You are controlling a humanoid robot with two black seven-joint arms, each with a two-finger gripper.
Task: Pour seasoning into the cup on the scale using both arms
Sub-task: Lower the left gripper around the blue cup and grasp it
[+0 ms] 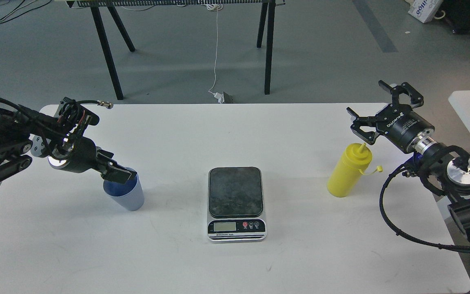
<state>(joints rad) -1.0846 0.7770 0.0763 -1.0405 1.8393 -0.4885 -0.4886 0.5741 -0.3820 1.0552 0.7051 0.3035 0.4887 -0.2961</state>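
While the white tabletop carries the bare scale at its middle, the upright yellow bottle stands just below-left of the right pincer, spread wide; the left pincer covers the cup's rim, grip unclear.

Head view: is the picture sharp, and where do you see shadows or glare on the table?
In the head view, the scale and seasoning bottle look sharp. The white table is evenly lit, with only soft, faint shadows beside the cup and bottle. Its far part is brighter but shows no hard glare. The left gripper is dark, so its fingers are hard to separate.
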